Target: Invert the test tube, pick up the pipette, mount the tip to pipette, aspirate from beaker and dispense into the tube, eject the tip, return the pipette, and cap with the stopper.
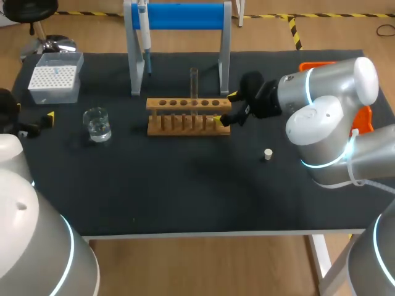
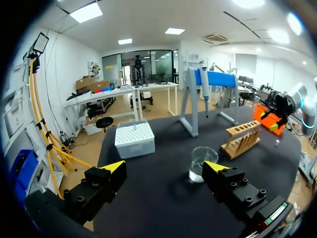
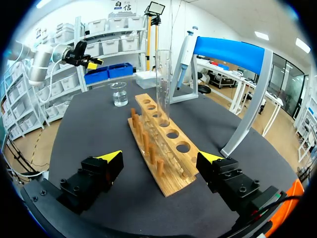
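A clear test tube stands upright in a middle hole of the wooden rack. My right gripper is open at the rack's right end, its fingers on either side of that end, short of the tube. My left gripper hangs open at the table's left edge, with the water beaker just ahead of it. The pipette hangs on the blue-barred stand. The tip box sits back left. A small white stopper lies right of centre.
An orange object sits at the table's right edge behind my right arm. The stand's grey legs rise just behind the rack. Open black tabletop stretches in front of the rack.
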Robot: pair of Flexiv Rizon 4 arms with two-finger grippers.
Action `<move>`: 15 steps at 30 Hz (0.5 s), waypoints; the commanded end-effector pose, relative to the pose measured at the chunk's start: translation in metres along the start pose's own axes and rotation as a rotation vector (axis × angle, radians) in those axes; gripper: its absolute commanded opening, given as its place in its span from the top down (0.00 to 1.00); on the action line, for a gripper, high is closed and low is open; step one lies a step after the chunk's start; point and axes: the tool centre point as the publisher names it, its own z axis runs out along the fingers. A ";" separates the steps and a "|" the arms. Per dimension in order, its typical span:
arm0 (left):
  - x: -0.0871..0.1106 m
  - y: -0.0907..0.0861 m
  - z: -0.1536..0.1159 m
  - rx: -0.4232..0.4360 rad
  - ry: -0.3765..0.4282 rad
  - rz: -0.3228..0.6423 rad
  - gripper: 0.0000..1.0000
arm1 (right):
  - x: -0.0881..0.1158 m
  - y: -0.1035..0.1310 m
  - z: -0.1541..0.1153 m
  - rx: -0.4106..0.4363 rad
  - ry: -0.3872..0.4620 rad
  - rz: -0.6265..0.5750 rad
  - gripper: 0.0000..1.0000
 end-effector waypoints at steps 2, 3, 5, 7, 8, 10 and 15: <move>-0.009 -0.015 0.021 -0.046 -0.008 -0.006 0.00 | -0.001 0.001 -0.001 0.004 0.002 0.000 0.00; -0.012 -0.017 0.024 -0.046 -0.010 -0.008 0.00 | -0.001 0.001 -0.001 0.004 0.002 0.000 0.00; -0.015 -0.022 0.029 -0.048 -0.018 -0.009 0.00 | -0.001 0.001 -0.001 0.004 0.002 0.000 0.00; -0.016 -0.026 0.035 -0.049 -0.021 -0.007 0.00 | -0.001 0.001 -0.001 0.004 0.002 0.000 0.00; -0.018 -0.028 0.037 -0.050 -0.024 -0.006 0.00 | -0.001 0.001 -0.001 0.004 0.002 0.000 0.00; -0.020 -0.033 0.044 -0.052 -0.027 -0.005 0.00 | -0.001 0.001 -0.001 0.004 0.002 0.000 0.00; -0.025 -0.041 0.061 -0.056 -0.035 -0.008 0.00 | -0.001 0.001 -0.001 0.004 0.002 0.000 0.00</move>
